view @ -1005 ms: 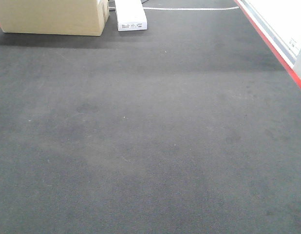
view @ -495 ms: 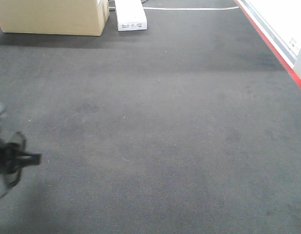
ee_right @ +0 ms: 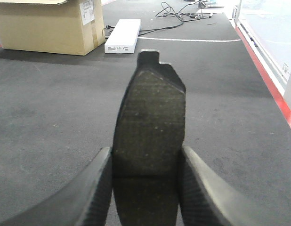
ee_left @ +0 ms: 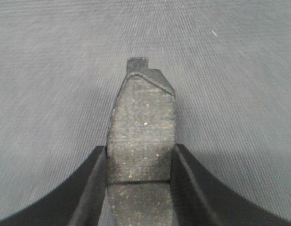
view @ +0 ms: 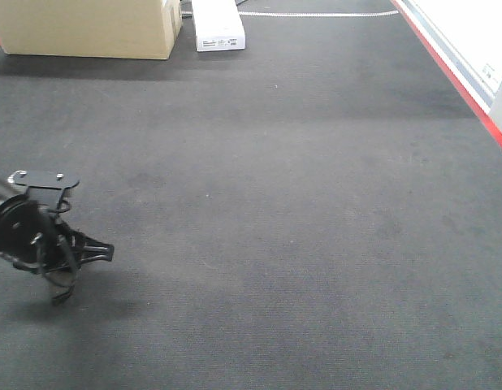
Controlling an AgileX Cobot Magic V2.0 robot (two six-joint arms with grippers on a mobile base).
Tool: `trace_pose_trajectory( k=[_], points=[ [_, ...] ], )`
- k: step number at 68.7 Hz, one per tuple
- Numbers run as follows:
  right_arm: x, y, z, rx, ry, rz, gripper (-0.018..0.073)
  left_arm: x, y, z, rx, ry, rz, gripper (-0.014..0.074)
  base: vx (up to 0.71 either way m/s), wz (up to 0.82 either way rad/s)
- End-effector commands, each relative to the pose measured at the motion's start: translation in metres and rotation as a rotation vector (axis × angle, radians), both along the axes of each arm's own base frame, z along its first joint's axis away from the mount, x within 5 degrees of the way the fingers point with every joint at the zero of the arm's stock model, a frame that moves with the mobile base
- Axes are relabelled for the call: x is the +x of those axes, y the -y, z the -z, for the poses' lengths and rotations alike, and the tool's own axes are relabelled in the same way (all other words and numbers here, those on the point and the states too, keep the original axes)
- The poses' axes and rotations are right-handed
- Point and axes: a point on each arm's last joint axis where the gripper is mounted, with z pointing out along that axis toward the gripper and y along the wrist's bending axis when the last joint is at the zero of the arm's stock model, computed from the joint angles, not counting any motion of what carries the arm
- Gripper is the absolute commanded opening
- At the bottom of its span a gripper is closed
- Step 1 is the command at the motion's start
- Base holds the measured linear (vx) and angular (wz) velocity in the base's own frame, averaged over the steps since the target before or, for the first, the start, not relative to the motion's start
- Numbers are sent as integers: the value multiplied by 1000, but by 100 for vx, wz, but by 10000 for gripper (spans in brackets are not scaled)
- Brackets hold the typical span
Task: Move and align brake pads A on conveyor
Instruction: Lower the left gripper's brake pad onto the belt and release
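Observation:
In the left wrist view, one dark grey brake pad (ee_left: 143, 108) with a thin groove across it sticks forward from my left gripper (ee_left: 140, 149), which is shut on its sides just above the conveyor (ee_left: 239, 70). My right gripper (ee_right: 145, 150) is likewise shut on a second brake pad (ee_right: 150, 108), held higher over the dark belt (ee_right: 230, 117). The front view shows the left gripper (view: 82, 252) low over the conveyor (view: 300, 203) near its left edge. The pad in it is hard to make out there. The right gripper is outside that view.
A cardboard box (view: 88, 28) and a long white box (view: 217, 28) stand at the far left end of the belt. A red edge strip (view: 454, 77) runs down the right side. Cables (ee_right: 178, 12) lie beyond the boxes.
The left arm has come in from the left edge of the front view and moved right over the belt. Two seconds ago it was out of that view.

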Motion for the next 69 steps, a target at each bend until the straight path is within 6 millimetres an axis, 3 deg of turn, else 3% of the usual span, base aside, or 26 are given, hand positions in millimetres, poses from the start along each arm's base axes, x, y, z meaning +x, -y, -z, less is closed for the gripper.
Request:
trace_pose_trajectory(
  k=[1, 10, 18, 33, 50, 59, 69],
  points=[
    [1, 0, -17, 11, 113, 4, -5, 12, 2, -18, -5, 64, -1, 341, 0, 0],
    [1, 0, -17, 11, 113, 4, -5, 16, 3, -21, -2, 69, -3, 477, 0, 0],
    [1, 0, -17, 11, 113, 4, -5, 13, 2, -31, -5, 94, -2, 531, 0, 0],
    [1, 0, -17, 11, 113, 4, -5, -9, -3, -84, -32, 212, -20, 534, 0, 0],
    [1, 0, -17, 11, 113, 4, -5, -62, -12, -154, -95, 449, 28, 534, 0, 0],
    [1, 0, -17, 11, 113, 4, -5, -99, -17, -168, -134, 563, 56, 534, 0, 0],
    [1, 0, -17, 11, 113, 4, -5, -140, -25, -170, -161, 673, 77, 534, 0, 0]
  ],
)
